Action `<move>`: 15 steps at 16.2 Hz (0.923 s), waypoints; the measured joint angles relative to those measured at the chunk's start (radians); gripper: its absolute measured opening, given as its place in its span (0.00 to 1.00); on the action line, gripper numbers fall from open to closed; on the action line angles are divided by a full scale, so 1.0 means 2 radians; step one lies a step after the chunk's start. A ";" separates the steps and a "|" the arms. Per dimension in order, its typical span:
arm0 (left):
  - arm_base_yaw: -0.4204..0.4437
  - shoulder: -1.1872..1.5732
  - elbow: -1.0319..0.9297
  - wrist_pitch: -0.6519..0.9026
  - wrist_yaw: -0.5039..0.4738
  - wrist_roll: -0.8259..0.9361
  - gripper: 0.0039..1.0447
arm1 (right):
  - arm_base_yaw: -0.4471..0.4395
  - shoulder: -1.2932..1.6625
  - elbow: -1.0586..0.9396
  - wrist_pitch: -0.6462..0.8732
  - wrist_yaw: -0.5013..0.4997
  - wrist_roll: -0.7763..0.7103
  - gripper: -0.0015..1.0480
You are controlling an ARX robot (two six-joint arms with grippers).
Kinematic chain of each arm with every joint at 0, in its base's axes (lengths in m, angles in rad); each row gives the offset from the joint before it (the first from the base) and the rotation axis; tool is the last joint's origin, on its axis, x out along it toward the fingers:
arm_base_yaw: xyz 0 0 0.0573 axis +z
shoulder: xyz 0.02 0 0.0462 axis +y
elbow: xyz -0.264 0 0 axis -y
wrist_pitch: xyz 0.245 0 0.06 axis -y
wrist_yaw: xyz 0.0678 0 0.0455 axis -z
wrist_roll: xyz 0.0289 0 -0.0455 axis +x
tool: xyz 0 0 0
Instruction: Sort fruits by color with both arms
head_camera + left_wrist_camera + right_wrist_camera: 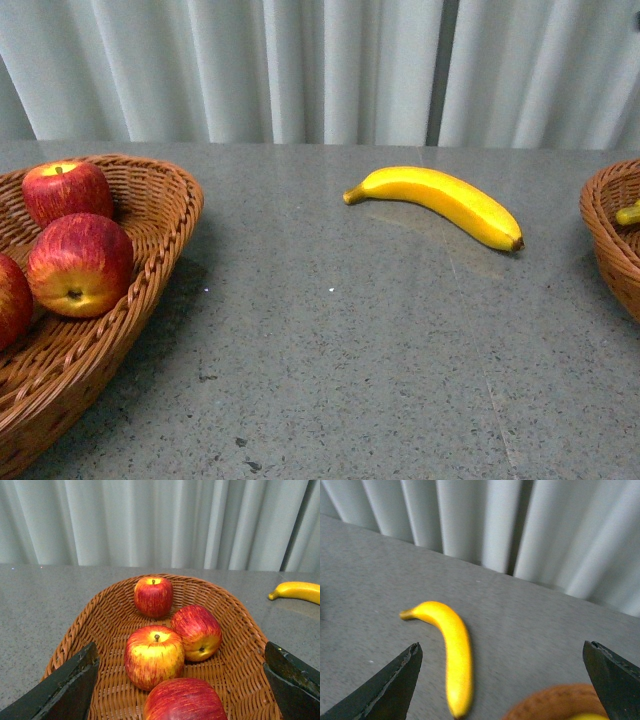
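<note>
1. On the grey speckled tabletop [350, 350], toward its far edge, I see a long curved yellow banana [435, 205] lying flat on its own, well apart from both baskets.
2. At the left edge of my front view sits a woven brown basket [180, 205]. Three glossy red apples streaked yellow [80, 265] show in it there, one cut off by the frame.
3. My left wrist camera shows four apples in that basket. The rear apple [153, 596] stands stem up. The tilted apple [197, 631] lies on its side, touching the yellow-faced apple [154, 656]. The nearest apple [184, 700] is cut by the frame.
4. The left gripper [180, 647] hangs over the near end of that basket, its two black fingers spread wide and grasping nothing.
5. The right gripper [501, 646] is spread just as wide and is empty. The banana lies on the table beyond it, touched by neither finger; this picture is slightly blurred.
6. At the right edge of the front view is a second woven brown basket [608, 240] with a bit of yellow fruit [628, 213] inside; I cannot tell more of it.
7. A pale pleated curtain [300, 70] hangs behind the table.
</note>
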 joint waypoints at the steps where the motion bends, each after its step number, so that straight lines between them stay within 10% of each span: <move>1: 0.000 0.000 0.000 0.000 0.000 0.000 0.94 | 0.030 0.046 0.035 0.002 0.002 0.012 0.94; 6: 0.000 0.000 0.000 0.000 0.000 0.000 0.94 | 0.119 0.222 0.179 -0.045 0.018 0.027 0.94; 15: 0.000 0.000 0.000 0.000 0.000 0.000 0.94 | 0.101 0.331 0.314 -0.209 0.030 -0.042 0.94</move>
